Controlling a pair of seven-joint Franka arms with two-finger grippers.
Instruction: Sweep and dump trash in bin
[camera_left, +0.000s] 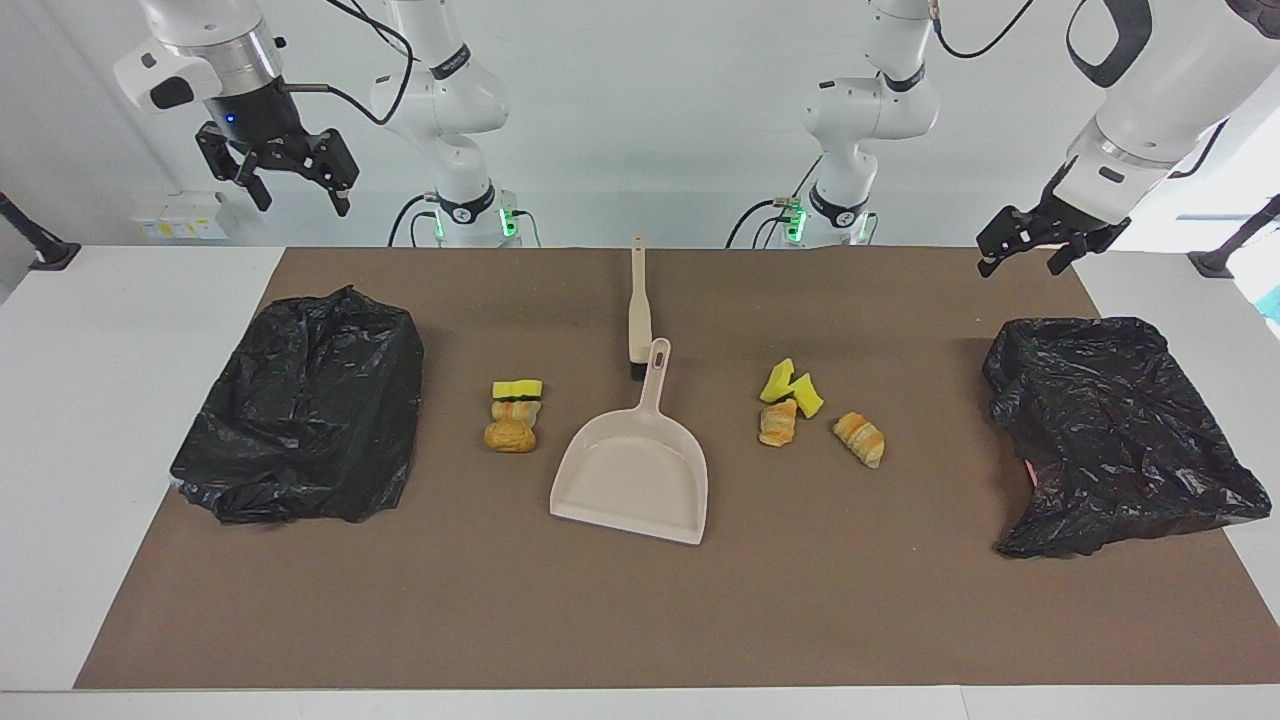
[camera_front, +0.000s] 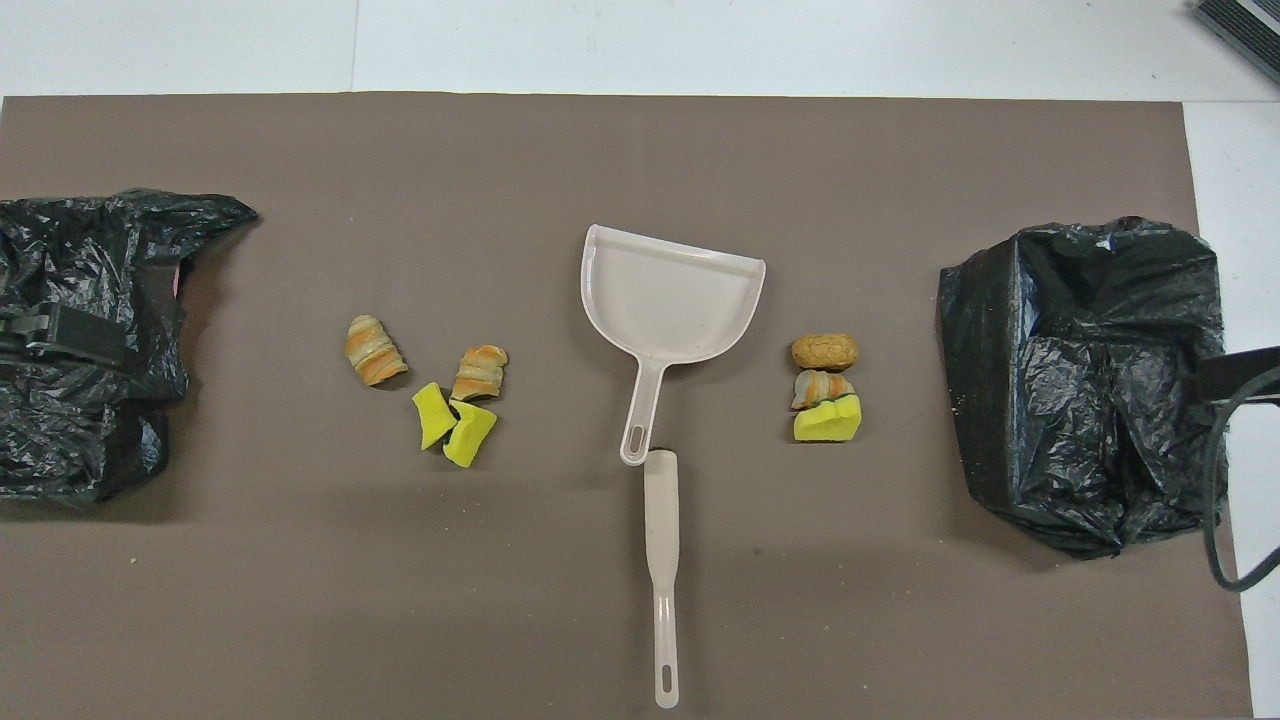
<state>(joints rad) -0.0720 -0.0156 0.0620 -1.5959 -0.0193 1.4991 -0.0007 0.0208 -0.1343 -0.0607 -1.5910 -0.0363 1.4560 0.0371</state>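
Trash lies in two small heaps on the brown mat. One heap (camera_left: 515, 412) (camera_front: 824, 392), a yellow-green sponge chunk with two bread-like lumps, is toward the right arm's end. Two yellow sponge chunks (camera_left: 792, 390) (camera_front: 452, 425) and two striped lumps (camera_left: 860, 438) (camera_front: 375, 350) lie toward the left arm's end. Between the heaps rests the beige dustpan (camera_left: 635, 470) (camera_front: 670, 295), and the hand brush (camera_left: 639, 305) (camera_front: 662, 540) lies nearer the robots, its head at the pan's handle. My right gripper (camera_left: 295, 195) and left gripper (camera_left: 1022, 265) hang open and empty, high over the mat's ends.
Two bins lined with black bags stand at the mat's ends, one (camera_left: 300, 400) (camera_front: 1080, 380) toward the right arm's end and one (camera_left: 1110, 430) (camera_front: 80, 340) toward the left arm's end. Bare brown mat (camera_left: 640, 610) stretches from the dustpan to the edge farthest from the robots.
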